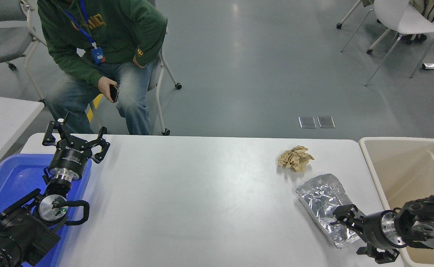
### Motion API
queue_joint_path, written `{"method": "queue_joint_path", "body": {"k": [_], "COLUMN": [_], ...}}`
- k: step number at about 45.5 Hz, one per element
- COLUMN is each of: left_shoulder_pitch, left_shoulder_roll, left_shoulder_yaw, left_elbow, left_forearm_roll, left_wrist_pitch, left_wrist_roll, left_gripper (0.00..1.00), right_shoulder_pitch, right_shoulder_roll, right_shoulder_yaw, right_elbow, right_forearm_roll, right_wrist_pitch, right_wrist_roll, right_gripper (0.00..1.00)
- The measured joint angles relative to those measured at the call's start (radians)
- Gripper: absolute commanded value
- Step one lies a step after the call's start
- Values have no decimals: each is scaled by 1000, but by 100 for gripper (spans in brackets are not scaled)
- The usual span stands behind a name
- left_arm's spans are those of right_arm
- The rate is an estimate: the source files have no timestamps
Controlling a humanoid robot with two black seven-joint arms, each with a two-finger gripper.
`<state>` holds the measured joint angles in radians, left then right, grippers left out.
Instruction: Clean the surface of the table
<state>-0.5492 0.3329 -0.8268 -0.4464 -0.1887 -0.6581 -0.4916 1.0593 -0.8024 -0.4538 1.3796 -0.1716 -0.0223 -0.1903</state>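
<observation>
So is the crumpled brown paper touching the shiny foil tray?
Apart. The head view shows a strip of bare white table between the paper and the foil tray, which lies nearer the camera.

Table surface [202, 196] – smooth glossy white, prob. laminate. Foil tray [322, 196] – crinkled shiny metal foil. Wad [294, 157] – crumpled matt brown paper. Tray [5, 178] – glossy blue plastic. Bin [409, 167] – matt beige plastic. Arms – matt black w/ polished metal joints.
</observation>
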Motion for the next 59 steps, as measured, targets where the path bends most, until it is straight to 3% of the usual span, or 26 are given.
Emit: {"method": "queue_joint_path", "body": {"k": [12, 22, 27, 38, 59], "left_shoulder_pitch": [0, 0, 0, 0, 0], "left_shoulder_roll": [0, 0, 0, 0, 0], "left_shoulder_yaw": [0, 0, 0, 0, 0], "left_elbow": [0, 0, 0, 0, 0], "left_forearm_roll": [0, 0, 0, 0, 0], "left_wrist_pitch": [0, 0, 0, 0, 0], "left_wrist_roll": [0, 1, 1, 0, 0], "left_gripper": [100, 100, 100, 100, 100], "right_shoulder_pitch": [-5, -16, -23, -31, -18], "right_shoulder_roll": [19, 39, 45, 58, 42], "right_shoulder_yaw": [0, -2, -2, -20, -61], "right_elbow": [-31, -58, -66, -79, -85], "right_forearm_roll": [-61, -90, -106, -144, -158], "right_wrist_pitch": [-13, -24, -26, -22, 7], "right_wrist_roll": [2, 3, 3, 2, 2], "right_gripper": [97, 86, 68, 0, 0]}}
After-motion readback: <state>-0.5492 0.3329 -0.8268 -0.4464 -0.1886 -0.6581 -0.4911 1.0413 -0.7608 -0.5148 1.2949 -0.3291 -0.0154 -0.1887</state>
